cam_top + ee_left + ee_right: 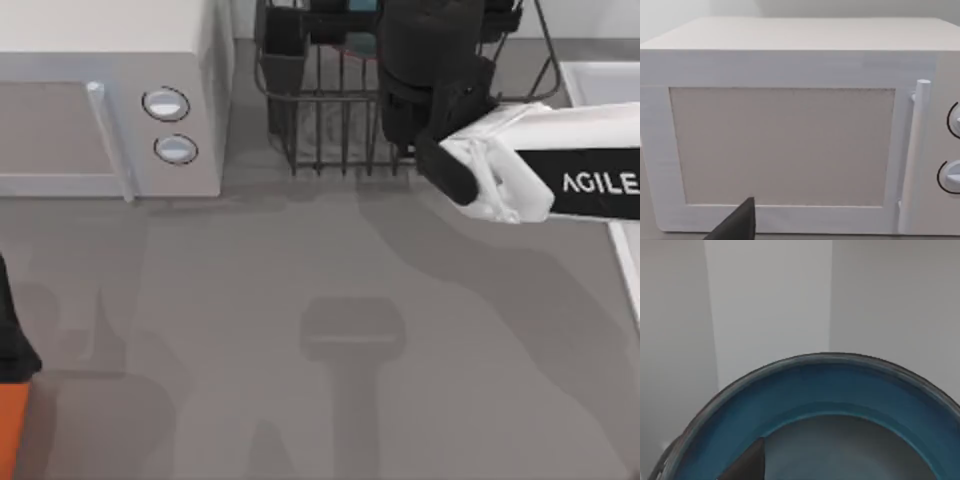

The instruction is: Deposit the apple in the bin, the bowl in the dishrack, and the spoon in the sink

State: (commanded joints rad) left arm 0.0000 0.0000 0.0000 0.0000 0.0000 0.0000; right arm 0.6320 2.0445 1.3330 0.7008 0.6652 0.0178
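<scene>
The bowl, teal-blue inside, sits very close in the right wrist view, with one dark finger reaching inside its rim. My right gripper hangs over the black wire dishrack at the back of the table, open at the bowl, which the arm mostly hides from above. The sink shows as a pale raised rim at the right edge. My left arm stays at the far left edge, and one of its fingertips shows before the microwave. The apple, the spoon and the bin are out of view.
A white microwave with two round knobs stands at the back left, beside the dishrack. The rack's black utensil cup is at its left corner. An orange block sits at the lower left edge. Open grey tabletop spreads across the middle.
</scene>
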